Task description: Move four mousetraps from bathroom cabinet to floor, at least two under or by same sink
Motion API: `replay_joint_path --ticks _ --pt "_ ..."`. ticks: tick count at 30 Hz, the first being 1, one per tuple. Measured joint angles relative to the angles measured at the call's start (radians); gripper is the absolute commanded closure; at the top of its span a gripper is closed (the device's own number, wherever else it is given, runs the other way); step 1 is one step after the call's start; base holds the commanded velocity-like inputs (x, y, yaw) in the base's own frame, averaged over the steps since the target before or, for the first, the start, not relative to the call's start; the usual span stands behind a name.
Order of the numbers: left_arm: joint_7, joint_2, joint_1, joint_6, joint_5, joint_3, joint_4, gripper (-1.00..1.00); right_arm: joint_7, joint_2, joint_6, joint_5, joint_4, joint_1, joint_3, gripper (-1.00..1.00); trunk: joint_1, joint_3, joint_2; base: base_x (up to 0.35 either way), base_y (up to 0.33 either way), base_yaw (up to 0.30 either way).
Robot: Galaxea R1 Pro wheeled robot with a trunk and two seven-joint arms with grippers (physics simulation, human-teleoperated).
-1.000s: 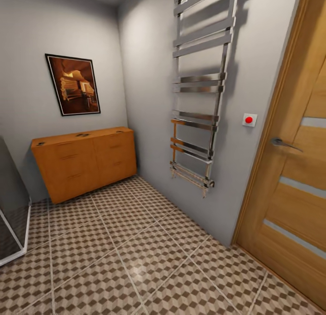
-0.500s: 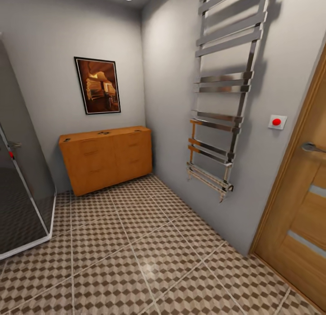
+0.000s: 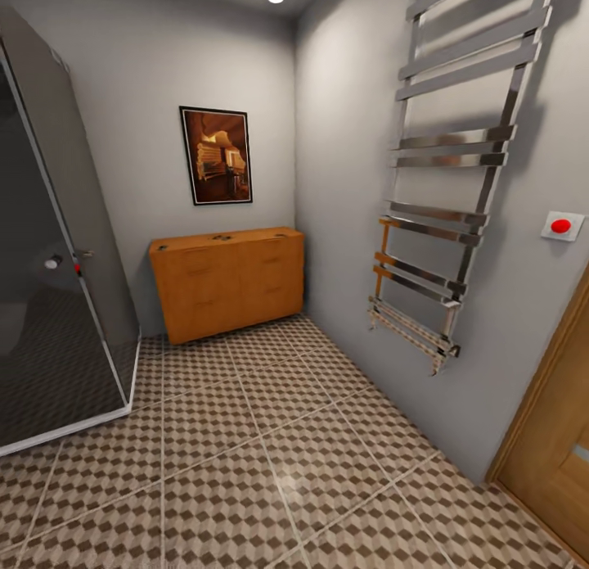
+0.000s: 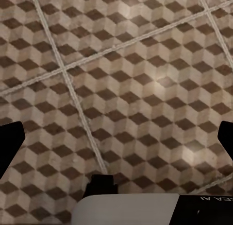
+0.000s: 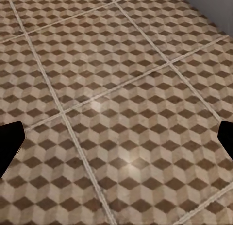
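- The cabinet point(image 3: 227, 282), an orange-brown sideboard with two columns of drawers, stands against the far wall in the head view; small dark items lie on its top, too small to identify.
- A framed picture point(image 3: 217, 155) hangs on the wall above the cabinet.
- A dark glass shower enclosure point(image 3: 49, 266) stands to the cabinet's left, and a chrome towel radiator point(image 3: 446, 184) is mounted on the wall to its right, near a red wall button point(image 3: 561, 225) and a wooden door point(image 3: 556, 438).
- The left gripper point(image 4: 116, 142) has its fingers point(image 4: 9, 145) spread wide with nothing between them; cube-patterned bathroom floor point(image 4: 126, 74) lies beyond the fingertips.
- The right gripper point(image 5: 116, 142) also has its fingers point(image 5: 8, 145) wide apart and holds nothing, with tiled floor between and beyond them.
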Motion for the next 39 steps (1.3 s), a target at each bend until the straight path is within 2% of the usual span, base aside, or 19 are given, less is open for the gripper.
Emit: replay_joint_path --ticks 12,39 --pt "0.000 0.001 0.000 -0.003 0.000 0.000 0.002 -1.00 0.000 -0.003 -0.015 0.000 0.000 0.000 0.000 -1.00 0.000 0.000 0.000 0.244 0.000 0.219" --pt "0.000 0.000 0.000 -0.003 0.000 0.001 0.016 -1.00 0.000 -0.003 -0.037 0.000 0.000 0.000 0.001 -1.00 0.000 0.000 0.000 0.341 0.000 0.006"
